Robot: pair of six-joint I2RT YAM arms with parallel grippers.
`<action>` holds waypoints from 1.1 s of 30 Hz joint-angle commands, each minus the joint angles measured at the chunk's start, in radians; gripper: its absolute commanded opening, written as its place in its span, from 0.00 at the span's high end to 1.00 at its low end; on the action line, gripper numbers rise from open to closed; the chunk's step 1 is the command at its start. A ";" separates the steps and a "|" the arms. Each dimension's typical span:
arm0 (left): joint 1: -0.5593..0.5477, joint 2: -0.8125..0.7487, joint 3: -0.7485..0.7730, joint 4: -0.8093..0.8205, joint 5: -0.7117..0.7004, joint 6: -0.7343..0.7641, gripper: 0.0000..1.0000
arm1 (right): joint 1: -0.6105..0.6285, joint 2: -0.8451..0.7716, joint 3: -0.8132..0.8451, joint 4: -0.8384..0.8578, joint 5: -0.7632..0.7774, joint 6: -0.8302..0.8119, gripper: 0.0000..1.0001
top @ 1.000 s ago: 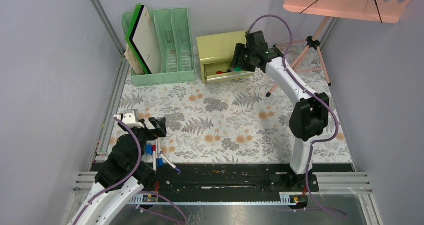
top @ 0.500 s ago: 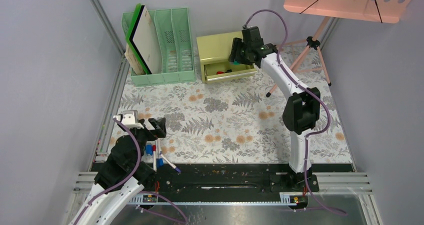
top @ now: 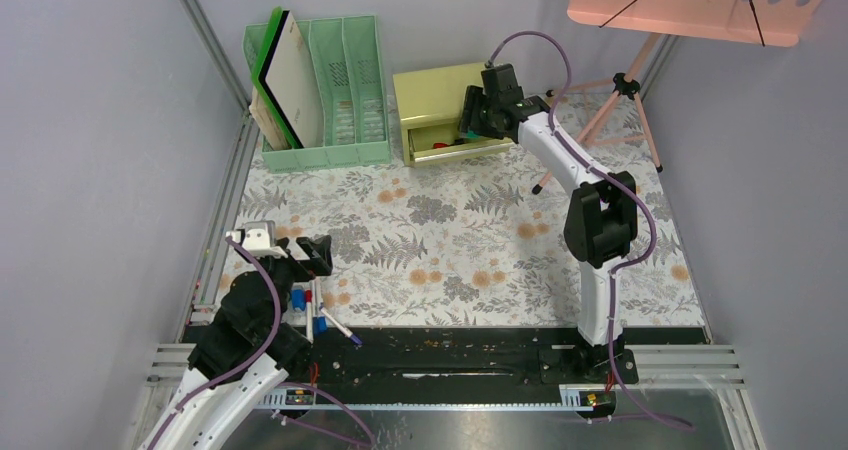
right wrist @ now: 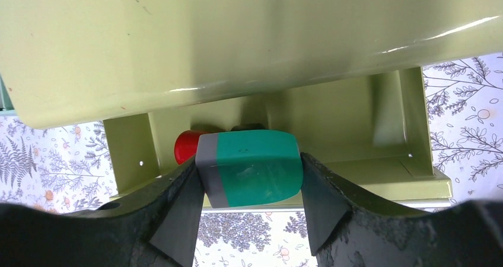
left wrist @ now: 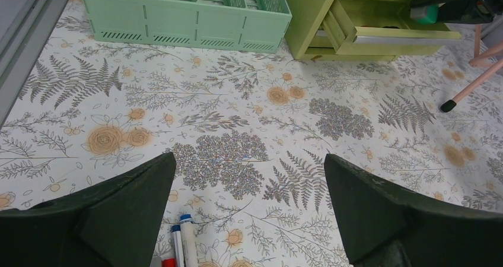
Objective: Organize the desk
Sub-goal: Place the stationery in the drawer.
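Observation:
The desk (top: pixel 450 240) has a pale covering with grey ferns and orange flowers. My right gripper (right wrist: pixel 249 187) is shut on a teal and grey block (right wrist: pixel 249 167) and holds it over the open drawer (right wrist: pixel 356 124) of the yellow-green chest (top: pixel 440 95). A red object (right wrist: pixel 185 143) lies in the drawer behind the block. In the top view the right gripper (top: pixel 478 120) is at the drawer's right part. My left gripper (left wrist: pixel 249 202) is open and empty, high over the desk at the near left (top: pixel 305 255). Blue-capped markers (left wrist: pixel 181 243) lie just below it.
A mint file rack (top: pixel 320 85) with boards stands at the back left. A pink stand's legs (top: pixel 600 120) rest at the back right, its foot in the left wrist view (left wrist: pixel 448 105). Markers (top: pixel 320 315) lie by the left arm near the front edge.
My right gripper has moved left and slightly back with the teal block, from the drawer's right end to over the drawer. The left arm has not moved.

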 commanded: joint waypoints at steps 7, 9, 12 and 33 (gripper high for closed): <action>-0.003 -0.005 -0.003 0.051 0.024 0.026 0.01 | 0.006 -0.015 -0.024 0.027 0.009 -0.043 0.35; -0.003 -0.004 -0.003 0.051 0.025 0.027 0.01 | 0.007 -0.028 -0.029 0.021 0.019 -0.043 0.24; -0.003 -0.001 -0.006 0.054 0.034 0.029 0.01 | 0.007 -0.053 -0.041 0.015 0.047 -0.035 0.15; -0.003 0.008 -0.004 0.057 0.046 0.031 0.01 | 0.006 -0.417 -0.415 0.107 -0.069 0.062 0.07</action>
